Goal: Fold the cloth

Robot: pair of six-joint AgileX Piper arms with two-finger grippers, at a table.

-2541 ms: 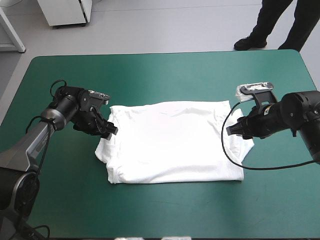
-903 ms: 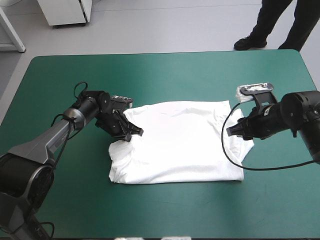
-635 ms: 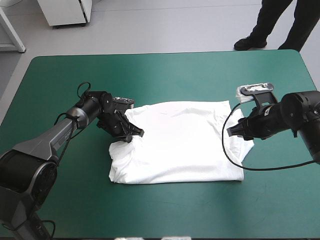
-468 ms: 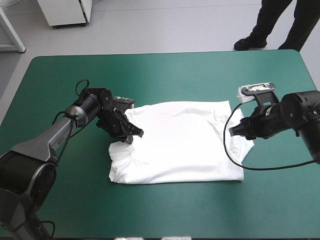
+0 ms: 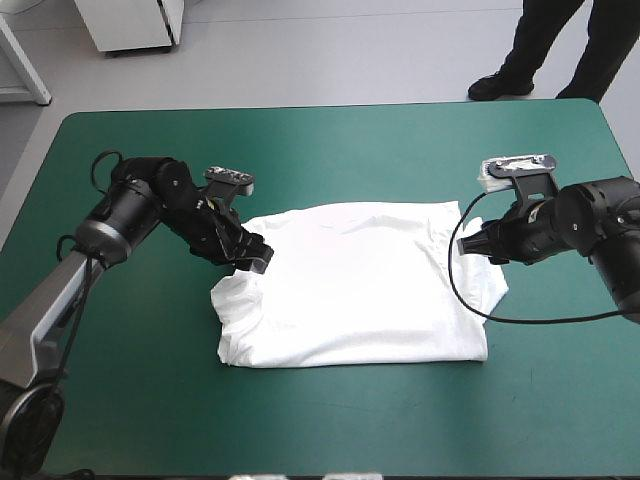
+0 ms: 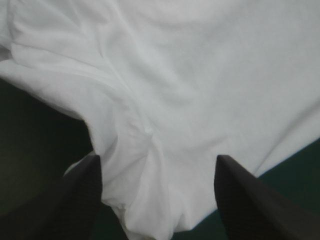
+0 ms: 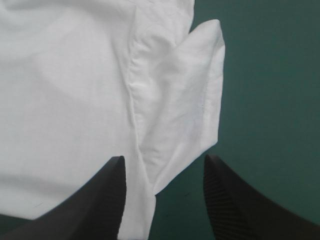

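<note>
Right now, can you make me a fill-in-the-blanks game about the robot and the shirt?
The T-shirt is ____ in colour.
It lies on a table with a teal-____ cover.
The left claw and the right claw are both ____, not shut.
Missing words: white, green, open.

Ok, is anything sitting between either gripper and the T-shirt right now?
Nothing visible is in the way. The left gripper is open directly over the T-shirt's rumpled left edge. The right gripper is open with the folded right sleeve lying well below its fingers.
</note>
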